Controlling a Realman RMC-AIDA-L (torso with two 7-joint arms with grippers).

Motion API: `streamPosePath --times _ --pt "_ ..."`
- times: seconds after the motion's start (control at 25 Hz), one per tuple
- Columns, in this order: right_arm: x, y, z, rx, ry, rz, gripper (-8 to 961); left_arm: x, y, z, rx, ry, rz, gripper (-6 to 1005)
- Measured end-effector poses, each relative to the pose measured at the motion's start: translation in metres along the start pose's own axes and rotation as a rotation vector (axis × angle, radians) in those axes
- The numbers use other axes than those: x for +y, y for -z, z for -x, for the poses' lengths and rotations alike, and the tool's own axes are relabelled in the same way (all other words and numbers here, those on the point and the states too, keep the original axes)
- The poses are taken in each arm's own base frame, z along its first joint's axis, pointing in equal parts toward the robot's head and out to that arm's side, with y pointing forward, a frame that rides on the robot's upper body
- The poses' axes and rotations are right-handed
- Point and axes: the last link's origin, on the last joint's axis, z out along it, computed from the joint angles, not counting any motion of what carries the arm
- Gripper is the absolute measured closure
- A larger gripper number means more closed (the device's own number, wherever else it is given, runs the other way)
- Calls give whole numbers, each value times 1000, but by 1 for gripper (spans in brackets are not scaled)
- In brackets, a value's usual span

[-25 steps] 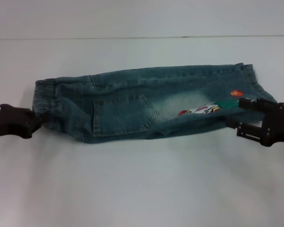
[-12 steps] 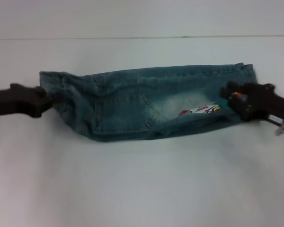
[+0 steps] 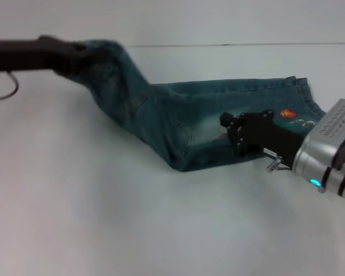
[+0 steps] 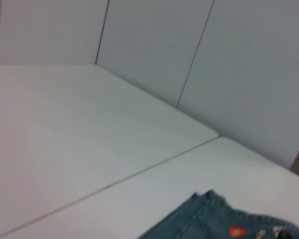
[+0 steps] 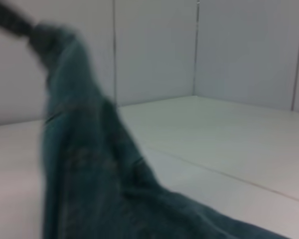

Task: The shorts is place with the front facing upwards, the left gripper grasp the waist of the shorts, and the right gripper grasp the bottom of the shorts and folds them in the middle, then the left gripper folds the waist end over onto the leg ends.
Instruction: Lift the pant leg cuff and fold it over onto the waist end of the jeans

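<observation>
My left gripper is raised at the far left, shut on the waist of the shorts. The denim shorts hang from it in a slope down to the table. The leg ends lie flat at the right, with an orange basketball patch beside them. My right gripper, with its silver ribbed wrist, hovers over the lower leg part. The right wrist view shows the lifted denim and the left gripper far off. The left wrist view shows the leg ends.
The white table stretches wide around the shorts. A pale panelled wall stands behind the table's back edge.
My left gripper has lifted the waist up and back, pulling the shorts off the table on that side. My right gripper has left the hem, moving left over the leg part.
</observation>
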Motion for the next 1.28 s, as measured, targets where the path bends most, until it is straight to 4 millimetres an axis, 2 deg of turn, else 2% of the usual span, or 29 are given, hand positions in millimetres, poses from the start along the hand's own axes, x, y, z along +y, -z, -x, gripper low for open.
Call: streamPosePath --times 0.16,0.24,0.28,0.6,0.88,1.12,1.28 --pt "8 -10 -1 30 18 13 954 14 -22 -30 -6 -27 61 959" --pt "11 -15 0 41 27 23 954 18 -27 -35 -9 -31 74 959" --pt "14 -17 0 44 32 32 954 30 -42 -50 -18 -52 118 960" --pt "30 -41 11 78 55 105 953 76 -87 -86 -51 -112 239 960" --pt "38 -59 24 96 96 157 952 101 -109 -97 -79 -142 290 959" --pt "44 -72 35 106 119 189 952 104 -117 -99 -79 -152 276 959" --pt "43 -65 30 106 103 194 951 100 -121 -97 -73 -145 247 959"
